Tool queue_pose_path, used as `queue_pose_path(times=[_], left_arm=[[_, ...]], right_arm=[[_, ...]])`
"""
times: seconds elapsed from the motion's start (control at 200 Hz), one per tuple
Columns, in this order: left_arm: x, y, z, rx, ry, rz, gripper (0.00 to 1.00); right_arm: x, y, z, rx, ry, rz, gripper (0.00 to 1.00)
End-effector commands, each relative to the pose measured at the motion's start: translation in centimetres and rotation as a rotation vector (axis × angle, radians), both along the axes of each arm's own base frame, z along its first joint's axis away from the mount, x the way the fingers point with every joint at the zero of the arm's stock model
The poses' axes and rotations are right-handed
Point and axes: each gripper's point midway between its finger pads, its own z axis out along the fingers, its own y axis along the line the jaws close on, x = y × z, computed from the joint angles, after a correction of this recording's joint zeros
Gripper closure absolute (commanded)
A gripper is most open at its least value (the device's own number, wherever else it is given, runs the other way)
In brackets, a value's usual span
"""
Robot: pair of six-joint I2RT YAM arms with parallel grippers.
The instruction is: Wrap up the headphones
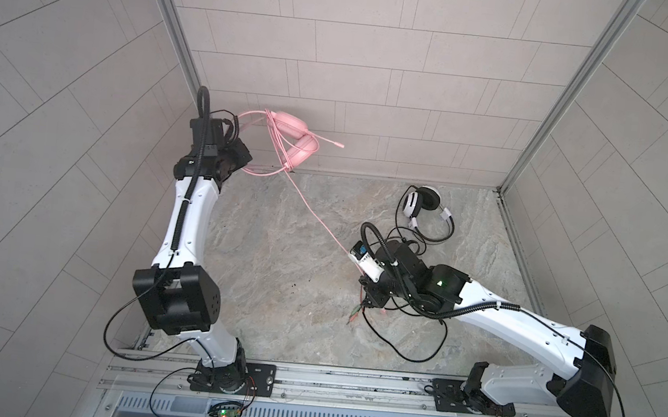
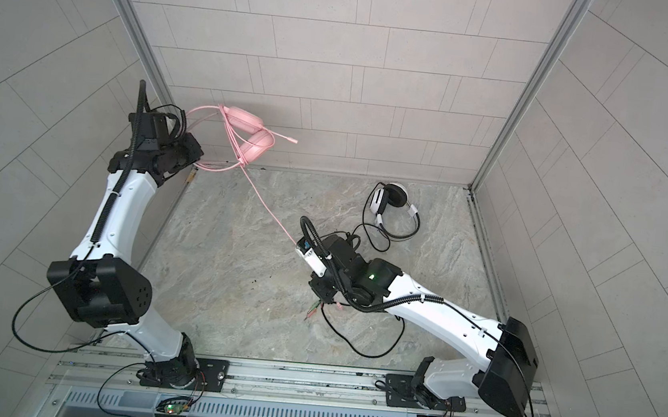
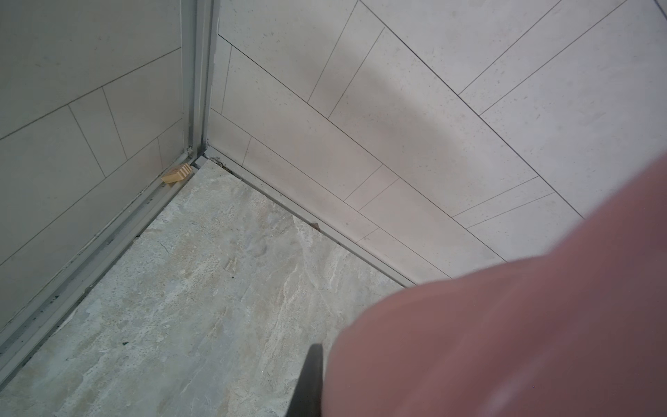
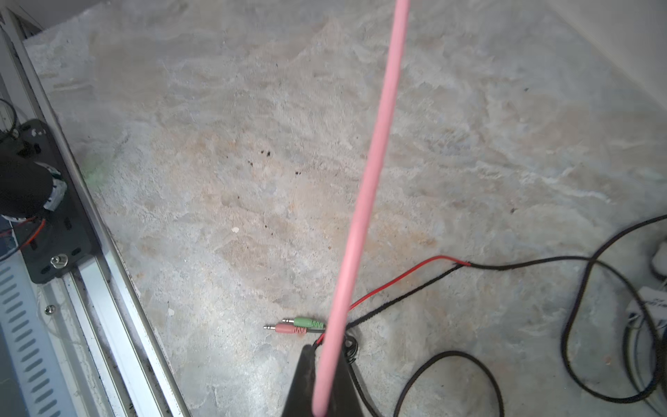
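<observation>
- Holding the pink headset point(image 1: 295, 135), the left tool point(image 1: 244, 161) is clamped shut on it; the headset hangs clear of the surface point(image 1: 275, 275), just beyond the tool tip.
- Taut pink cable point(image 1: 319, 216) runs from that headset down into the right tool point(image 4: 321, 364), jaws closed on it.
- Beyond the right tool and apart from it, the white-and-black headset point(image 1: 424, 212) lies on the surface; its black cable point(image 1: 406, 350) loops beside the tool.

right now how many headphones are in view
2. The pink headphones hang in the air near the back wall, left of middle; the white-and-black headphones lie on the table at back right. None look hidden.
</observation>
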Motion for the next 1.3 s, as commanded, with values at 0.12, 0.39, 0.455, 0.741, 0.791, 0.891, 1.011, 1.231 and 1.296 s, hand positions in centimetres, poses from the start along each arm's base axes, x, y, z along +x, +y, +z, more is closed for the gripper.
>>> queue_pose_path(times=[0.12,0.39,0.455,0.741,0.791,0.891,1.011,1.231,1.296], left_arm=[[-1.2,-0.3,2.5,0.160,-0.032,0.021,1.00],[-2.3,-3.5,-1.3,0.290,0.101,-0.080,1.00],[-2.7,-4.7,-2.3,0.323,0.130,-0.118,1.00],[-4.9,-10.6,-4.5,0.465,0.200,-0.375,1.00],[-5.4,-11.4,-4.6,0.465,0.195,-0.404,1.00],[-6.4,-13.3,-4.8,0.459,0.179,-0.492,1.00],[-8.3,-15.6,-4.8,0.426,0.144,-0.615,1.00],[-12.0,-19.4,-4.6,0.313,0.086,-0.830,1.00],[-13.1,-20.5,-4.4,0.270,0.069,-0.895,1.00]], right_arm=[[2.1,0.1,10.9,0.140,-0.271,-0.021,1.00],[3.6,-0.8,19.3,0.185,-0.458,-0.069,1.00],[3.9,-0.9,20.8,0.195,-0.482,-0.077,1.00],[6.4,-1.8,24.9,0.175,-0.582,-0.116,1.00],[6.9,-1.9,25.2,0.177,-0.580,-0.115,1.00],[7.7,-2.3,25.2,0.163,-0.576,-0.119,1.00],[9.2,-2.6,24.9,0.157,-0.564,-0.132,1.00],[12.7,-3.9,23.9,0.198,-0.503,-0.175,1.00],[13.7,-4.2,23.4,0.220,-0.479,-0.187,1.00]])
